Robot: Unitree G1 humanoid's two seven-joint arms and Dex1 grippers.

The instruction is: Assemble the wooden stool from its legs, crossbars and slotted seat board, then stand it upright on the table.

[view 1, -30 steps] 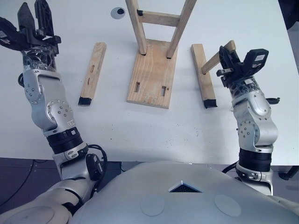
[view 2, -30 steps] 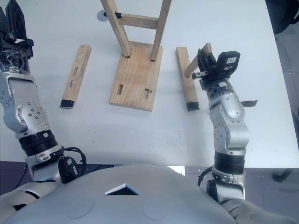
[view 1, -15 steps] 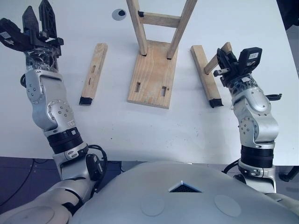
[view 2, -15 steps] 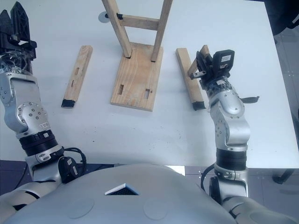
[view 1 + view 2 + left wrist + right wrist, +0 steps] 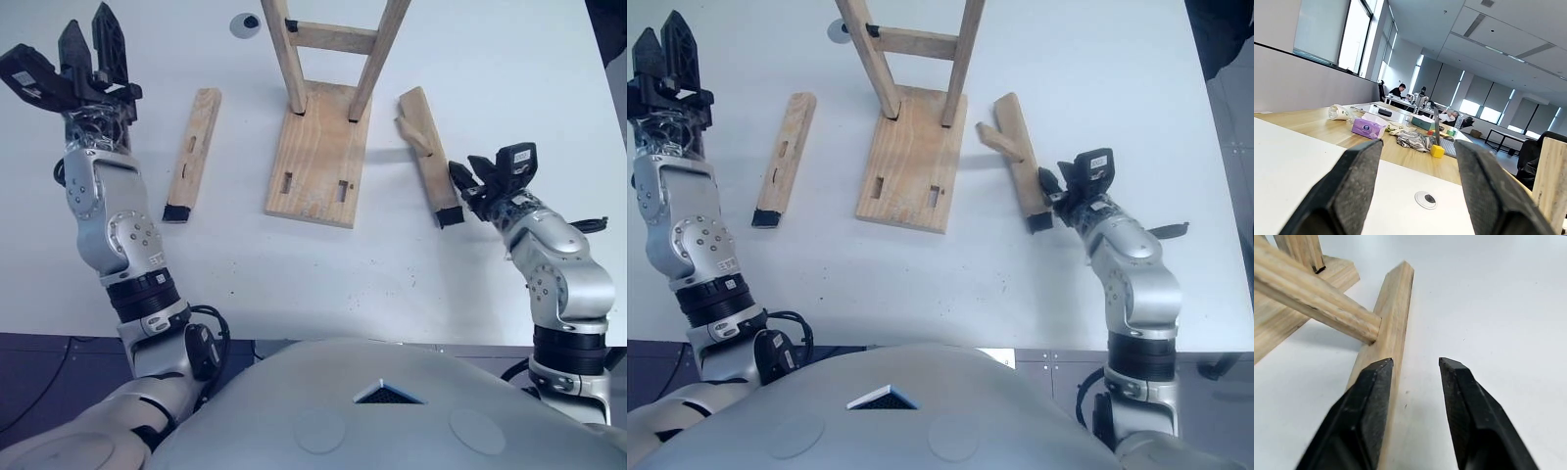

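The slotted seat board [image 5: 318,157] lies flat at the table's middle. Two legs [image 5: 290,59] stand in its far slots, joined by a crossbar [image 5: 335,37]. A loose leg [image 5: 194,149] lies to the board's left. Another leg [image 5: 428,157] lies to its right, and a short crossbar [image 5: 409,131] stuck in it points toward the board. My right gripper [image 5: 466,176] is low at that leg's near, black-tipped end, open, and the leg [image 5: 1386,318] runs under one finger [image 5: 1369,411]. My left gripper [image 5: 90,34] is raised at the far left, open and holding nothing [image 5: 1418,144].
A round grey cable cap [image 5: 247,23] sits in the table at the back, left of the standing legs. The white table's front edge [image 5: 323,333] runs close to me. Its right edge [image 5: 609,69] is beyond the right arm. Bare tabletop lies in front of the board.
My right gripper has let go of the short crossbar and dropped back toward me. That leg has turned over, so its crossbar points at the board. The left arm barely shifted.
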